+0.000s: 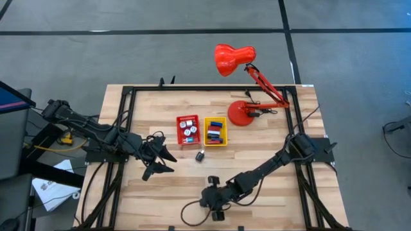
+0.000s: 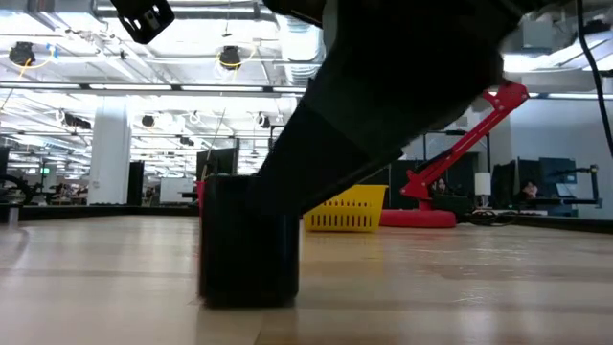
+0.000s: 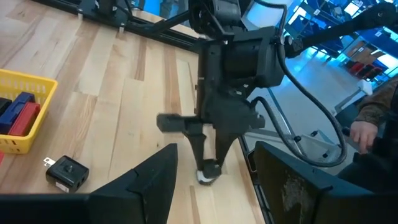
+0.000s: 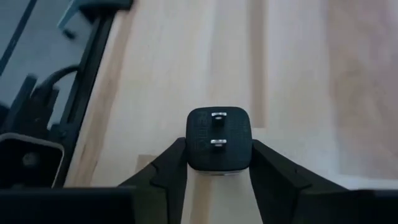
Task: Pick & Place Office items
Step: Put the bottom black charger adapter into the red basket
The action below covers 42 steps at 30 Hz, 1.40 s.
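A small black plug adapter (image 4: 219, 140) with two metal prongs is held just above the wooden table near its near edge, between the fingers of my right gripper (image 4: 219, 163), which is shut on it. The low view shows it as a dark block (image 2: 249, 240) under the arm. A second black adapter (image 1: 200, 155) lies loose near the table's middle, its flat side on the wood. My left gripper (image 1: 164, 162) hovers open left of that one, with nothing between its fingers. Red, blue and black pieces lie in the yellow bin (image 1: 216, 131); white ones lie in the red bin (image 1: 188, 129). My right gripper pinches the adapter's two opposite side walls (image 4: 191, 149) between its two fingers (image 4: 168, 171). They come slanting down from above and from the table's right. The adapter is carried off the table with its pronged face (image 4: 217, 127) turned up toward the wrist.
A big red desk lamp (image 1: 247, 90) stands at the far right, its base just right of the yellow bin. The black frame rails (image 1: 122, 128) run along the table's edges. A person's hand (image 3: 364, 130) shows beyond the table.
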Motion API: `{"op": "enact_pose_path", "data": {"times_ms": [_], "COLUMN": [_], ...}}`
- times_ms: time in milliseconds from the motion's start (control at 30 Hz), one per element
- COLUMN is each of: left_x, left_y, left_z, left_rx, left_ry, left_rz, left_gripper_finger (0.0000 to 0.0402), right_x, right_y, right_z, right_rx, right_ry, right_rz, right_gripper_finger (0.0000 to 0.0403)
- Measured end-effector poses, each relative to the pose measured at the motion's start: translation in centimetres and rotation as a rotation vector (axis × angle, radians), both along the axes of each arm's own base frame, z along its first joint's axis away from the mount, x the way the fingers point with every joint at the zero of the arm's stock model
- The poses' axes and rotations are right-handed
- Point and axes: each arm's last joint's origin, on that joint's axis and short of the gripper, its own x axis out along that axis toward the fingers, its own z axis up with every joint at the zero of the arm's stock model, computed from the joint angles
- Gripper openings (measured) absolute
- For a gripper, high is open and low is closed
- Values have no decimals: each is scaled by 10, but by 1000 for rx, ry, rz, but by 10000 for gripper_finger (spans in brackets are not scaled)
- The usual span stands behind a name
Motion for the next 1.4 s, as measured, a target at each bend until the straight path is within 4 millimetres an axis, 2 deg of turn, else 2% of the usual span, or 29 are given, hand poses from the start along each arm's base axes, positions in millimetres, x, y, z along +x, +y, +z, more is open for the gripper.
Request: {"op": "enact_pose_path", "data": {"times_ms": [67,167,267,400,467,633,767,933,1133,1400], "left_x": [0,0,0,1,5,22,40,57,60,59], "left_y": [0,0,2,6,7,4,2,4,10,13], "left_z": [0,0,-1,-3,-2,-3,-7,-13,-7,-8], "left_rx": [-5,-2,61,263,333,344,316,287,219,77], "left_ry": [1,1,-4,-37,-61,-134,-185,-232,-282,-257], "left_rz": [2,9,42,115,165,270,310,354,345,260], "left_gripper_finger": [209,209,209,209,209,209,209,209,209,209], "right_x": [0,0,-6,-18,-24,-36,-35,-31,-30,-26], "right_y": [-6,-22,-45,-82,-99,-134,-148,-154,-152,-151], "right_z": [8,37,79,140,163,200,212,214,210,205], "right_rx": [12,6,16,105,128,111,93,136,145,147], "right_ry": [-3,-33,-79,-173,-235,-358,-442,-460,-429,-415], "right_rz": [-57,-124,-174,-280,-331,-431,-434,-380,-340,-330], "right_gripper_finger": [140,138,131,132,136,137,137,137,137,138]}}
